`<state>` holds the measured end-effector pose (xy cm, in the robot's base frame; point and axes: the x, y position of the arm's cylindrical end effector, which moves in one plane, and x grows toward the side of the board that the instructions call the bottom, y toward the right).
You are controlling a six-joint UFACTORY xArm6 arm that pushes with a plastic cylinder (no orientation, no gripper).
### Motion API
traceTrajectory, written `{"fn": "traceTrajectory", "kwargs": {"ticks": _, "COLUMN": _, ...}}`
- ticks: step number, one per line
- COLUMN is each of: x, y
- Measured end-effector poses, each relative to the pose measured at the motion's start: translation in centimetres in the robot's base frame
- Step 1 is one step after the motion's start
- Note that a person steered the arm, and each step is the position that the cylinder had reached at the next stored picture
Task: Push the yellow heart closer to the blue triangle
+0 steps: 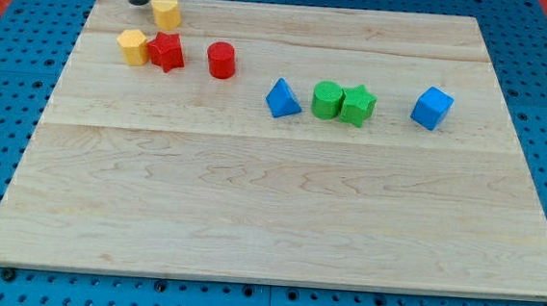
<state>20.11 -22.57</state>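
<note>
My tip [136, 2] rests on the board at the view's top left. It stands just left of a yellow block [166, 12] that looks like the heart, close to it or touching it. The blue triangle [282, 99] lies well to the right and lower, near the board's middle. A second yellow block [132, 46], hexagon-like, sits below my tip.
A red star [168, 52] touches the second yellow block's right side. A red cylinder [221, 60] lies between the heart and the triangle. A green cylinder [326, 100] and green star [358, 105] sit right of the triangle, then a blue cube [432, 107]. The wooden board [269, 220] lies on a blue pegboard.
</note>
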Motion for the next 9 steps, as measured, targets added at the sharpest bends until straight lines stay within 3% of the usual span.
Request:
{"fn": "traceTrajectory", "kwargs": {"ticks": 3, "x": 0.0, "y": 0.5}}
{"fn": "traceTrajectory", "kwargs": {"ticks": 4, "x": -0.5, "y": 4.6}}
{"fn": "traceTrajectory", "kwargs": {"ticks": 7, "x": 1.7, "y": -0.8}}
{"fn": "traceTrajectory", "kwargs": {"ticks": 9, "x": 5.4, "y": 12.5}}
